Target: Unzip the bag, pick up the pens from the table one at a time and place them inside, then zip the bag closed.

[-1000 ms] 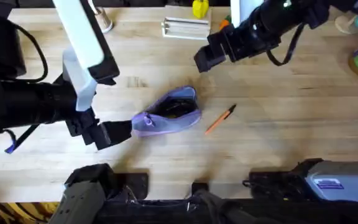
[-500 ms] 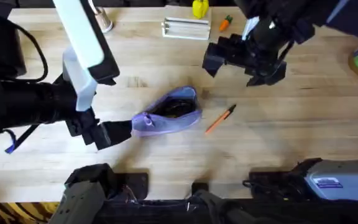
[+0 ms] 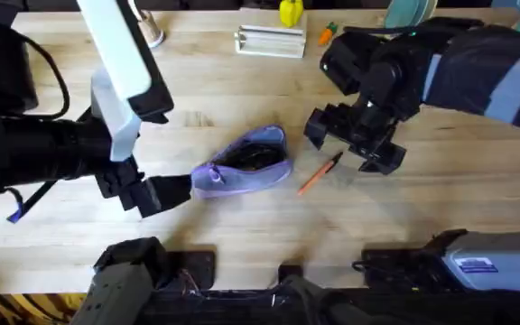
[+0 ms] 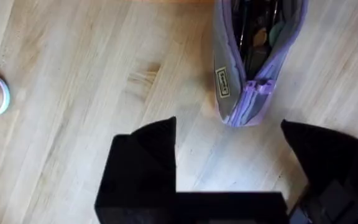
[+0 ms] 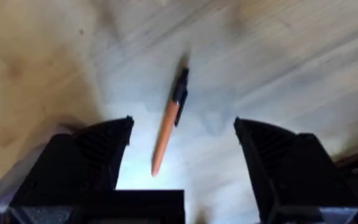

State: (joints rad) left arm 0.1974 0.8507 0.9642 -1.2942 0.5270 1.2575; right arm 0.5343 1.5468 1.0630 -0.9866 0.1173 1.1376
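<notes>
while the left gripper (image 3: 165, 192) sits nearest the arm bases at about 8 o'clock on the table (image 3: 242, 230), its black fingers (image 4: 146, 149) stand apart with nothing between them, just short of the closed end of the bag (image 3: 246, 162). the lilac pouch lies near the middle of the tabletop, its zipper drawn open along the top so that dark contents show inside, its open mouth running toward 1 o'clock. since nothing pins it, the pouch could slide or roll shut if a pen is pushed against its lip. a little farther, at about 3 o'clock from the pouch and apart from it, lies the pen (image 3: 320, 172), orange with its black end pointing toward 1 o'clock, flat on the wood. the right gripper (image 3: 350, 144) hangs over the pen's black end, fingers (image 5: 98, 152) spread wide with the pen (image 5: 168, 121) in the gap between them, untouched. the thin barrel lies slanted across that gap, so a careless closing may catch only one end and flick or roll it away; coming down too hard would jam the fingertips on the table. at the far edge, around 12 o'clock, a small carrot-like toy (image 3: 328, 34) should be left alone.
</notes>
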